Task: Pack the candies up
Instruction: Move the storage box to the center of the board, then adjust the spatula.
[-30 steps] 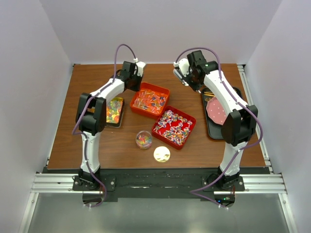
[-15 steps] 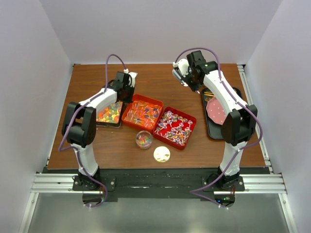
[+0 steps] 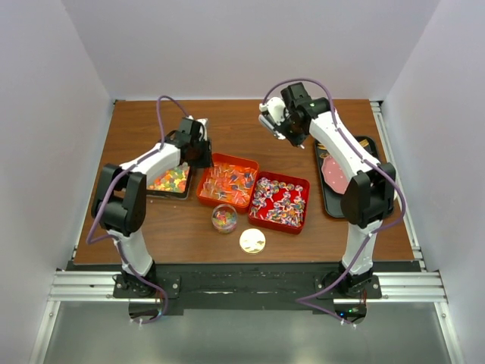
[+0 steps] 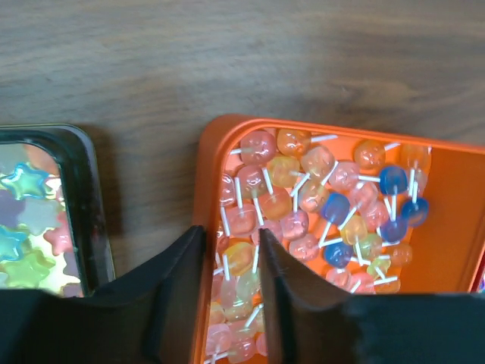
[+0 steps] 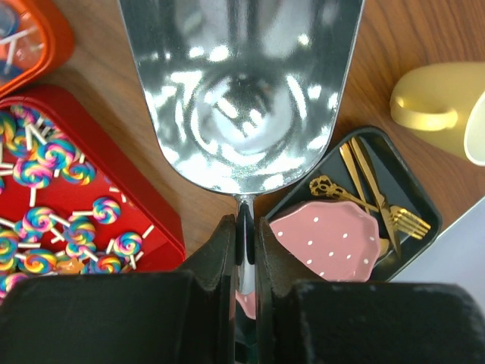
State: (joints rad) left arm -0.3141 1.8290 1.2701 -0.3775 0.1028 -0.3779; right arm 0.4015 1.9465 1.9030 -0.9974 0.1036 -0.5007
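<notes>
- Sitting in open trays mid-table, the candies (image 4: 303,197) are showing up as translucent pops on white sticks in the orange tray (image 4: 210,174), swirl pops (image 5: 53,159) in the red tray (image 5: 151,205), and star gummies (image 4: 23,189) in the black tin (image 4: 87,197) at the left. A few are also lying in the clear jar (image 3: 224,218) lower centre.
- I'm guessing they're all super light. The pops are looking hard and slick, with sticks crossing and tangling. The gummies are probably softer and a bit tacky.
- Pinching single pieces is going to be fiddly, so sliding under the heap seems like the way to go.
- The right gripper (image 5: 244,227) is squeezing the thin handle of a big metal scoop (image 5: 242,91), which is hovering above bare table beyond the red tray.
- The left gripper (image 4: 229,236) is straddling the orange tray's left wall with its jaws partly spread, wider than the wall and not clamping it.
- The tray walls are getting in the way, and so is that small jar mouth. The gold lid (image 3: 252,241) is lying beside the jar.
- Right of the scoop, a yellow mug (image 5: 439,98) and a black tray (image 5: 405,186) with the pink plate (image 5: 326,235) and gold cutlery (image 5: 364,182) are crowding things.
</notes>
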